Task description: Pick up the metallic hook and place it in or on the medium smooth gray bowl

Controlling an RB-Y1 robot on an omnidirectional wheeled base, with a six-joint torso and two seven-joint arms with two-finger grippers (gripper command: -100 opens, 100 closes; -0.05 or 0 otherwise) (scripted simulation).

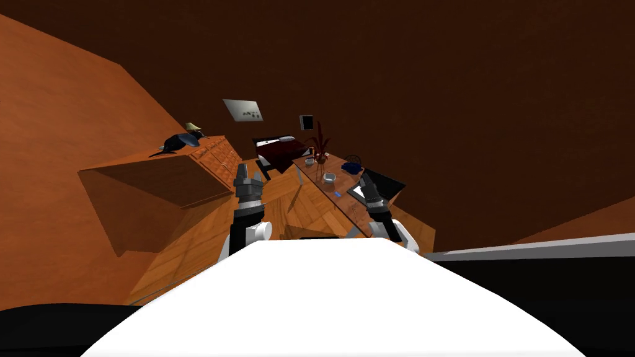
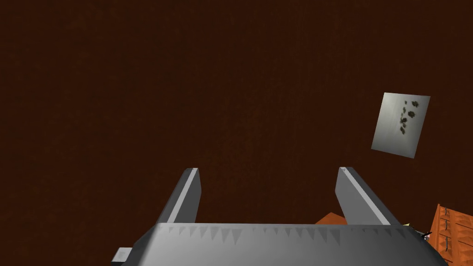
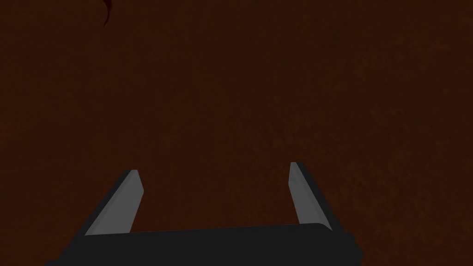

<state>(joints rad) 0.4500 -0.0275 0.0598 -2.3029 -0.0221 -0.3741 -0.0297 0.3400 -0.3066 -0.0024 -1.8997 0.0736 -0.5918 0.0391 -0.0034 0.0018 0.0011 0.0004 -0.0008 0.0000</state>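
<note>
Dark brown room: the long wooden tabletop (image 1: pixel 345 180) bearing a small grey bowl (image 1: pixel 329 178) lies ahead, nearer my right tool (image 1: pixel 368 180) than left tool (image 1: pixel 248 170); both gape wide.

Both arms are raised ahead of me. My left gripper (image 1: pixel 248 170) shows against the floor beside the dresser (image 1: pixel 155 180), and my right gripper (image 1: pixel 367 180) against the table's (image 1: pixel 338 162) near end. On the table, a grey bowl (image 1: pixel 329 178) sits mid-table, a vase (image 1: pixel 320 158) and a small bowl (image 1: pixel 309 162) at the far end, and a blue object (image 1: pixel 350 168) by the right edge.
</note>
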